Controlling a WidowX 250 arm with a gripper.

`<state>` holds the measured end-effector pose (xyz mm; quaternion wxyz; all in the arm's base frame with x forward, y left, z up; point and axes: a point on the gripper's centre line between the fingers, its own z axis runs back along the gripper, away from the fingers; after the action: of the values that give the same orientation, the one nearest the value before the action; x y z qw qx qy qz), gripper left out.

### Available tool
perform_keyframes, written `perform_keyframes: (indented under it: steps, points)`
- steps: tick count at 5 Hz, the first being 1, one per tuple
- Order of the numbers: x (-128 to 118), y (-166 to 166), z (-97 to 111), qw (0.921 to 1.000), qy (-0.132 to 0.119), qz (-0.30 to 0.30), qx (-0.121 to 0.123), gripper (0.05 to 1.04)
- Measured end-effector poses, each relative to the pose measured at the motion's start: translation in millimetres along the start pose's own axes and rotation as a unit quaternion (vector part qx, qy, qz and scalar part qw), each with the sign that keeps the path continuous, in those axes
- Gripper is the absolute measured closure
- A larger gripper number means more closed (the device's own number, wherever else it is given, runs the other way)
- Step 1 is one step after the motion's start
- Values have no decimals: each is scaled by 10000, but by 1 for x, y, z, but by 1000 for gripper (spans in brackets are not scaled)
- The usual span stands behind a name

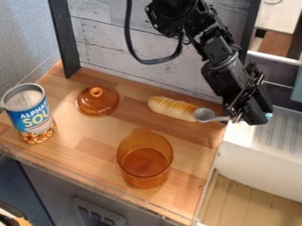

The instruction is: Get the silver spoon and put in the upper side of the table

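Gripper: black gripper [251, 119] hangs low at the far right corner of the wooden tabletop [94, 152], over the border with the white ribbed surface [268, 137].
Opening: cannot tell how wide; the side facing the camera hides the gap.
Contact: spoon handle runs up to the gripper's lower end; it is gripped.
Silver spoon [204, 114]: over the far right part of the tabletop; bowl at the bread's right end, handle pointing right.
Bread [171, 108]: long golden roll, lying left of the spoon bowl, near the back wall.
Lid [98, 102]: amber, round, knob up, left of the bread.
Pot [145, 165]: amber, see-through, upright, nearer the front edge.
Soup can [33, 115]: upright at the left, blue and white label.
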<state>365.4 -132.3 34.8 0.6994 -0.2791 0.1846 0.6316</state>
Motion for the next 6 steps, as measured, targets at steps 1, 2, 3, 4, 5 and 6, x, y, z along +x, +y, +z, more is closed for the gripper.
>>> perform_keyframes:
  steps: [1, 2, 3, 4, 5, 6]
  points:
    - [4, -4, -7, 9999, 30, -127, -40, 779]
    - [8, -5, -9, 9998, -37, -169, -43, 780]
    - [15, -6, -10, 9996, -150, -223, -63, 781]
    - [27, -4, -8, 9994, -271, -160, -116, 781]
    - [37, 1, -6, 9989, -432, -174, -86, 780]
    - [47, 8, -3, 9986, -522, -115, -36, 780]
